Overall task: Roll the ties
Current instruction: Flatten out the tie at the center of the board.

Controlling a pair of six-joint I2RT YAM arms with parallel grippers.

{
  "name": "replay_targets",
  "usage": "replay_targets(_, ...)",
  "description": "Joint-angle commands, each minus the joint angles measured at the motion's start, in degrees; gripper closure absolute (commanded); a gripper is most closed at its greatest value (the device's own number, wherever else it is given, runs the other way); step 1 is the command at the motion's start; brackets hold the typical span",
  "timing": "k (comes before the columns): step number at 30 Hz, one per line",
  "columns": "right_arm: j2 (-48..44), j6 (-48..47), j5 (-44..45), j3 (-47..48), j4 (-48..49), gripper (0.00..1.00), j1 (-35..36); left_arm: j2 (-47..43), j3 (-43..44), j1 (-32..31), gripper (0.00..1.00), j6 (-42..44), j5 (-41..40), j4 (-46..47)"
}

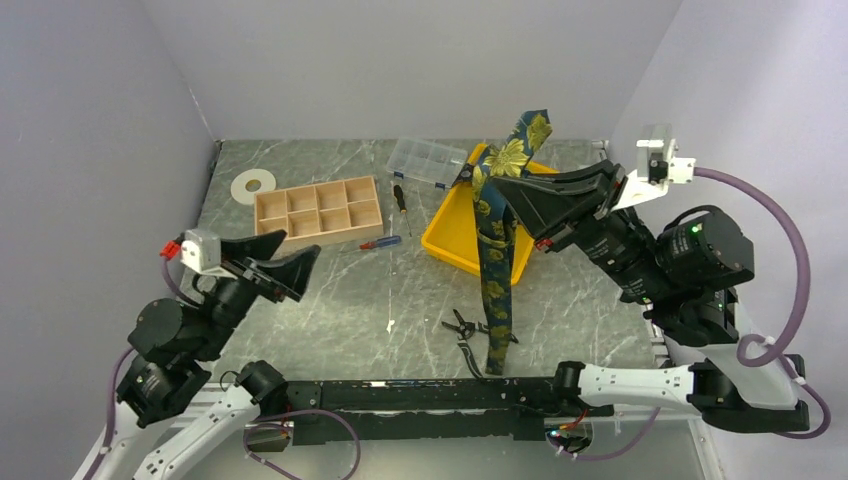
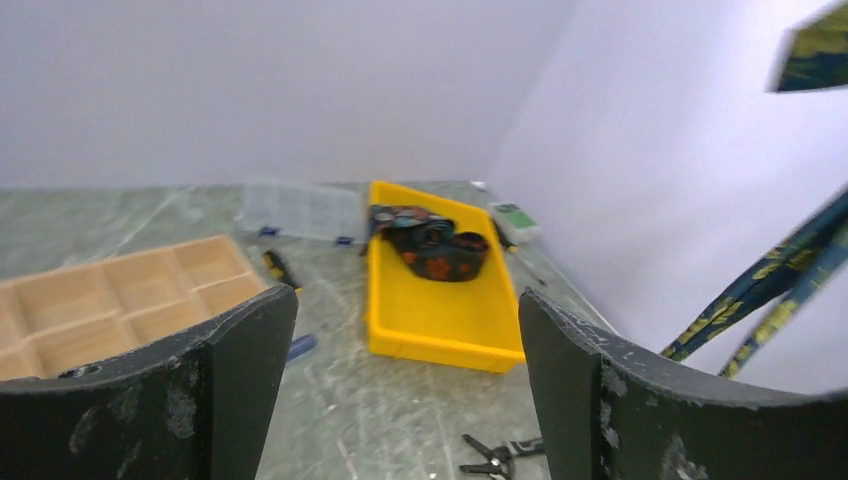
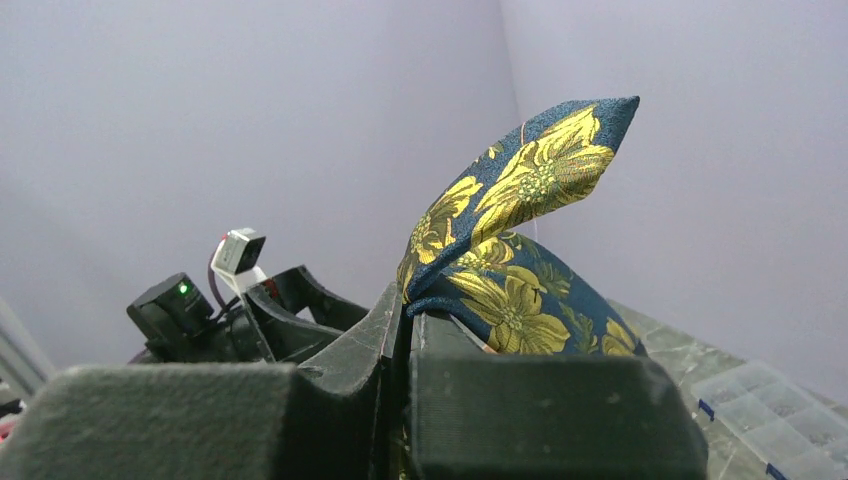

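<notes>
Above yellow tray [image 1: 447,238]: right claw [image 3: 405,318] pinching tie [image 1: 497,295] | left claw [image 2: 405,305] spread | pliers [image 1: 462,327] beneath

1. navy tie [image 1: 495,275] with large yellow flowers, unrolled; pinched near the wide end between the closed fingers of the right gripper [image 1: 490,186], pointed tip standing up above them, the rest hanging down as a long narrow strip in front of the yellow tray [image 1: 448,235].
2. orange-flowered tie [image 2: 440,255], dark, bunched into a loose coil, lying in the far end of the tray.
3. third tie [image 2: 398,214], dark with a teal-toned pattern, bunched just behind and touching the coil; detail too blurred to tell more.
</notes>
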Motion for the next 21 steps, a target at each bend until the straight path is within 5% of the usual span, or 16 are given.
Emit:
replay_targets(1, 1.37, -1.24, -3.2, 0.45, 1.57, 1.0, 0.2, 0.86, -5.45, 0.01, 0.12, 5.11, 21.5, 14.4)
replay_targets(7, 0.12, 1.49, -0.66, -3.21, 5.93, 1.0, 0.2, 6.25, -15.38, 0.05, 0.14, -2.7, 43.16, 37.09)
replay_targets(15, 1.56, 2.5, -2.13, -3.76, 8.71, 1.0, 0.18, 15.54, -15.71, 0.09, 0.06, -9.1, 48.98, 53.33)
replay_targets(21, 0.65, 6.49, 2.95, -7.44, 15.4, 1.0, 0.09, 18.84, -16.44, 0.06, 0.06, -5.85, 49.28, 55.4)
